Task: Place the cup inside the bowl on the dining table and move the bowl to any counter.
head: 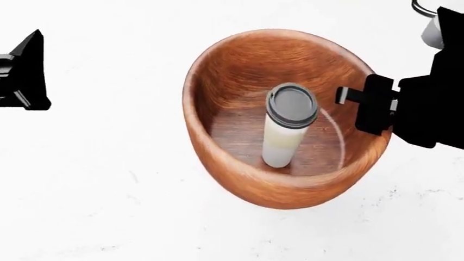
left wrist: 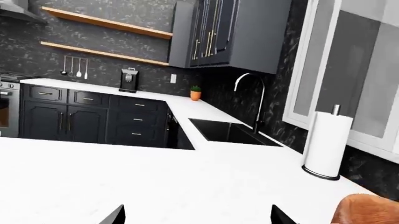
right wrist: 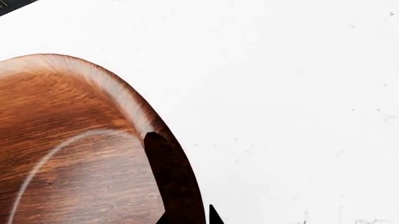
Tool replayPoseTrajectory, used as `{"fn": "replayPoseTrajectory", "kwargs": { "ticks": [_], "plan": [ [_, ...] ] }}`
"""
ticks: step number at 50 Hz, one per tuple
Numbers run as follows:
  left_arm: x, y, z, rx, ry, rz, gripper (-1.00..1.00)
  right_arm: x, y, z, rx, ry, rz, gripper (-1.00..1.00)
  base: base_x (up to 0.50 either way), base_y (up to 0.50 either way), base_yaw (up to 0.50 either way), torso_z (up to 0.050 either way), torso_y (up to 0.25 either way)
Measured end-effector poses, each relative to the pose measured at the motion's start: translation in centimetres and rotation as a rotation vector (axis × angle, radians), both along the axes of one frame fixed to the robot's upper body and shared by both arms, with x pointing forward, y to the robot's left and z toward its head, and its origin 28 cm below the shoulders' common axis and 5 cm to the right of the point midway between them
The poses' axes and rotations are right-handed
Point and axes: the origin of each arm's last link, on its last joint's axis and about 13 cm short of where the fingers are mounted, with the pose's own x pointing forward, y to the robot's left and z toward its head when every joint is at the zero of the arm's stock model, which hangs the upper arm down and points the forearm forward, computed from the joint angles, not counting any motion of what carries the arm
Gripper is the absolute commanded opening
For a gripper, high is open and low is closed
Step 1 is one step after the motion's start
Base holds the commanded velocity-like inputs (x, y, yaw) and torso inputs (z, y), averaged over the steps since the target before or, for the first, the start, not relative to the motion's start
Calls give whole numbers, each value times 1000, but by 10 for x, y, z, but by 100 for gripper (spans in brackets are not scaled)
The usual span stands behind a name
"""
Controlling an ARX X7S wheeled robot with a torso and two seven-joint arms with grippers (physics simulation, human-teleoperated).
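The reddish-brown wooden bowl (head: 217,163) fills the middle of the head view, over a white, faintly speckled top (head: 108,206). I cannot tell whether that top is the dining table. The cream cup (head: 290,117) with its grey lid stands upright inside the bowl. My right gripper (head: 360,102) is at the bowl's right rim. In the right wrist view the gripper (right wrist: 194,215) is shut on the bowl's wall (right wrist: 68,140), one finger inside and one outside. My left gripper (head: 29,70) hangs open well left of the bowl. Its fingertips (left wrist: 118,214) stand wide apart, with only white top between them.
In the left wrist view the counter (left wrist: 181,105) over dark navy cabinets (left wrist: 62,121) carries a black sink (left wrist: 227,131) with a curved tap. A paper towel roll (left wrist: 325,144) stands upright near the bowl's edge (left wrist: 367,212). A small potted plant (left wrist: 195,93) sits in the corner.
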Motion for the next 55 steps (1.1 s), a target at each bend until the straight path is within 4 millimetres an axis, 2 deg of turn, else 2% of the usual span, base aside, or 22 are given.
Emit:
{"fn": "replayPoseTrajectory", "kwargs": {
  "ticks": [5, 17, 36, 46, 55],
  "plan": [
    [2, -11, 11, -106, -57, -32, 100, 1, 0, 0, -4, 2, 0, -100, -197, 511, 0, 0, 0],
    [-6, 6, -11, 70, 40, 22, 100, -3, 0, 9, -10, -9, 24, -100, -414, 430, 0, 0, 0],
    [-10, 13, -19, 133, 79, 39, 100, -5, -1, 12, -9, 1, 41, -100, -474, 377, 0, 0, 0],
    [-11, 16, -17, 137, 77, 44, 100, -11, -2, -1, -6, 7, 50, -100, -486, 273, 0, 0, 0],
    [-11, 17, -16, 139, 75, 45, 100, -17, -3, -6, -1, 9, 50, -100, -493, 139, 0, 0, 0]
  ]
}}
